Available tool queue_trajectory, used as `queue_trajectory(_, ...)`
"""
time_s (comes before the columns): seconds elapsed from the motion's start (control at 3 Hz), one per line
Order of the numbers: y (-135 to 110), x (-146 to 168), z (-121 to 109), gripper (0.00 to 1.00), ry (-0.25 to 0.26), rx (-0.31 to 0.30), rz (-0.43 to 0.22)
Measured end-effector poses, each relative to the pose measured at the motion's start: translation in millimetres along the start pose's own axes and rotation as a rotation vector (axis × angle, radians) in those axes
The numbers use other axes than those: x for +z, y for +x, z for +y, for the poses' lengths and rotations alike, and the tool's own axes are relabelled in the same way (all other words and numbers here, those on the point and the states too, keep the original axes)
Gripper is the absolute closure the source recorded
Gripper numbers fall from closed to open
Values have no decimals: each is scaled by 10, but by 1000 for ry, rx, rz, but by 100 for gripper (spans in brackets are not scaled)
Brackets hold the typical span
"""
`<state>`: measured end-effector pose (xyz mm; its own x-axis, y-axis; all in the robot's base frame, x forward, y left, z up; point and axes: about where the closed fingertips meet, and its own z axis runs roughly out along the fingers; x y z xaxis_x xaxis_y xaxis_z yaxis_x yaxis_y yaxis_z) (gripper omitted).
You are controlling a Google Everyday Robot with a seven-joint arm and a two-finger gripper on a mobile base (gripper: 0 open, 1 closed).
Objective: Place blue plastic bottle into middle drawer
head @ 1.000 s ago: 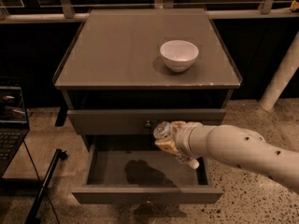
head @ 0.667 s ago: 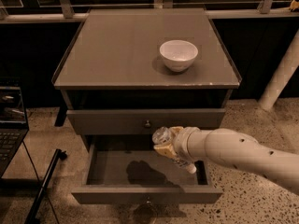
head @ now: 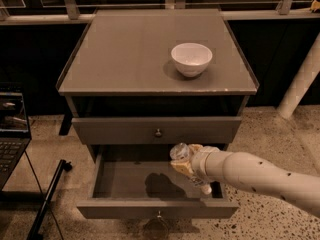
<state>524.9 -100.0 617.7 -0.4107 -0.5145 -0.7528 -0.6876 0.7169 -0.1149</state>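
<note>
Space is left in the middle drawer (head: 120, 181), pulled out nearest the camera, its floor marked only by a shadow (head: 162, 185); above its right half the blue plastic bottle (head: 181, 156) is held pinched in the pincer (head: 192, 164), clear of the floor; it has been lowered a little over the past second, so release is judged near but not yet made; beyond, the upper drawer (head: 115, 130) is shut; farthest, a white bowl (head: 191, 59) is seen on the desk (head: 125, 49).
</note>
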Motion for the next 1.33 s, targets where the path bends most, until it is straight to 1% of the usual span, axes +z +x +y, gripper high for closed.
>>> queue_trajectory(0.33, 353, 358, -147, 100, -2, 50, -5)
queue_trajectory(0.67, 546, 678, -230, 100, -29, 64, 1)
queue_trajectory(1.0, 674, 968, -255, 100, -77, 56, 31)
queue_trajectory(1.33, 875, 1179, -238, 100, -110, 60, 92)
